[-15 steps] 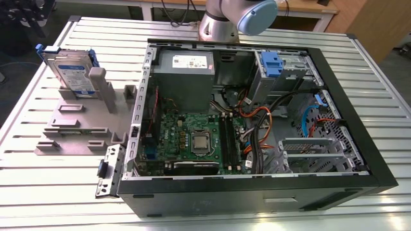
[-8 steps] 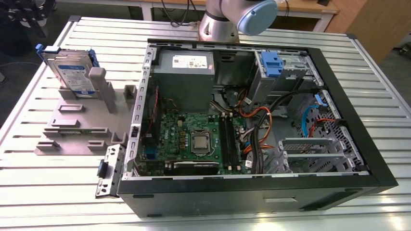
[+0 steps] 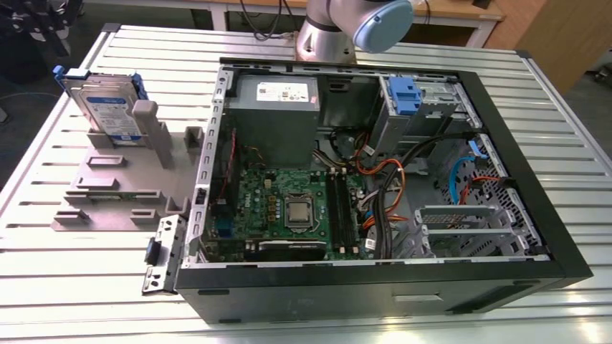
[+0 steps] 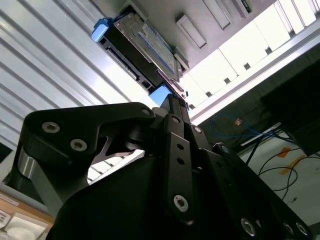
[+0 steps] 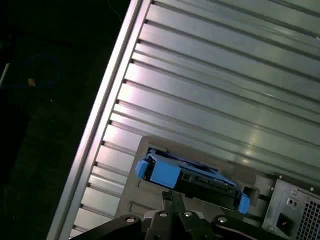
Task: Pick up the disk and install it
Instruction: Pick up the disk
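The disk [image 3: 103, 107] is a silver hard drive with a white-and-blue label and blue carrier rails. It stands on edge in the grey slotted stand [image 3: 115, 193] at the exterior view's left. In both wrist views the disk [image 4: 145, 42] [image 5: 192, 177] lies beyond my gripper's tips, with a gap between them. My gripper [image 4: 172, 100] [image 5: 170, 196] is shut, its black fingers meeting with nothing between them. The arm [image 3: 354, 25] rises at the table's far edge.
An open computer case [image 3: 535, 215] lies on the slatted metal table [image 3: 77, 287], right of the stand. Inside it are a grey power-supply box [image 3: 277, 107], a motherboard [image 3: 287, 208], cables and a drive bay with a blue part [image 3: 406, 97].
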Robot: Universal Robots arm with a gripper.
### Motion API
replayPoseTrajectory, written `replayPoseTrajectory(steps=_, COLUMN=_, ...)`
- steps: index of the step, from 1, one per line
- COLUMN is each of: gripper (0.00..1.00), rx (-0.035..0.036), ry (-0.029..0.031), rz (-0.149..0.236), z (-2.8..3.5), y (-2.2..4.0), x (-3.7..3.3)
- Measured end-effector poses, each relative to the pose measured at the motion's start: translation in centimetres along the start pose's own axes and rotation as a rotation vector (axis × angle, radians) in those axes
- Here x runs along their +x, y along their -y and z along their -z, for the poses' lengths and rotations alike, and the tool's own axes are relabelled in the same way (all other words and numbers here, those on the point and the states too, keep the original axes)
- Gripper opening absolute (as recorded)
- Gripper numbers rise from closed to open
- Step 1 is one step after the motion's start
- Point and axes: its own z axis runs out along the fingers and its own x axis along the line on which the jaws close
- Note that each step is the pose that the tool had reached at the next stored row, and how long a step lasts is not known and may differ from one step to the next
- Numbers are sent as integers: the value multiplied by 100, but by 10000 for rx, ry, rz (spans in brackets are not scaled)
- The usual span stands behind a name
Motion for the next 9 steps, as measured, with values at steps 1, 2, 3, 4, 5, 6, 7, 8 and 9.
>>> replayPoseTrajectory(steps=1, gripper=11, rx=-1, ry=-6, rz=122, z=0, y=0, x=0)
replayPoseTrajectory(steps=2, gripper=11, rx=-2, ry=-12, rz=245, z=-1, y=0, x=0)
replayPoseTrajectory(steps=3, gripper=11, rx=-3, ry=-18, rz=370, z=-1, y=0, x=0)
replayPoseTrajectory(steps=4, gripper=11, rx=-4, ry=-24, rz=507, z=-1, y=0, x=0)
replayPoseTrajectory(steps=5, gripper=11, rx=-6, ry=-30, rz=635, z=-2, y=0, x=0)
replayPoseTrajectory(steps=6, gripper=11, rx=-7, ry=-36, rz=762, z=-2, y=0, x=0)
replayPoseTrajectory(steps=7, gripper=11, rx=-8, ry=-42, rz=890, z=-2, y=0, x=0)
replayPoseTrajectory(steps=8, gripper=11, rx=-9, ry=-48, rz=1019, z=-3, y=0, x=0)
replayPoseTrajectory(steps=9, gripper=11, rx=-10, ry=-54, rz=1146, z=-3, y=1, x=0)
